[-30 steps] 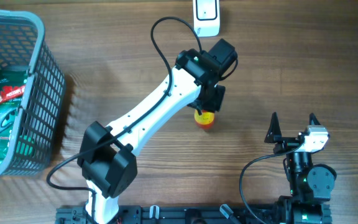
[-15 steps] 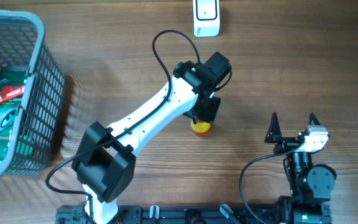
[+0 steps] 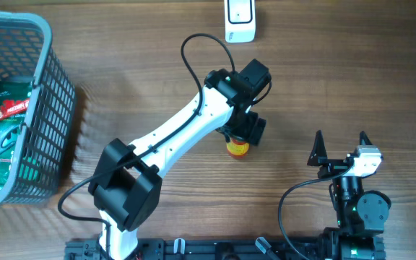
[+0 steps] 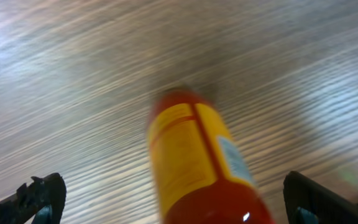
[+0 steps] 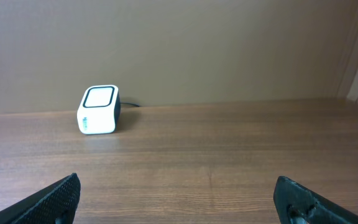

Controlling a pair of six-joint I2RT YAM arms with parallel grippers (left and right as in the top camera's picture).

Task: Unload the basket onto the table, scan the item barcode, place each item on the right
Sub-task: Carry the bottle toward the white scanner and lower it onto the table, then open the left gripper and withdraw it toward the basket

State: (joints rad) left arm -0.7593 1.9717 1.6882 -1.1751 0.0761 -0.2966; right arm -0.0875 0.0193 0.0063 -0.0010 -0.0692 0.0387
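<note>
A red bottle with a yellow label (image 3: 237, 148) stands on the wooden table near its middle, partly hidden under my left wrist. My left gripper (image 3: 243, 134) hangs right over it. In the left wrist view the bottle (image 4: 194, 155) fills the gap between the fingers, and my left gripper (image 4: 178, 202) is open, both fingertips (image 4: 42, 198) well clear of its sides. A white barcode scanner (image 3: 240, 20) sits at the table's far edge; the scanner (image 5: 98, 109) also shows in the right wrist view. My right gripper (image 3: 340, 141) rests open and holds nothing at the front right.
A grey plastic basket (image 3: 49, 43) stands at the left edge with green and red packets (image 3: 6, 123) inside. The left arm's black cable (image 3: 193, 50) loops above the wrist. Bare wood lies between the bottle and the scanner.
My left gripper has opened wide and let go of the bottle, which now stands on the table. The wrist shifted slightly. The right arm has not moved.
</note>
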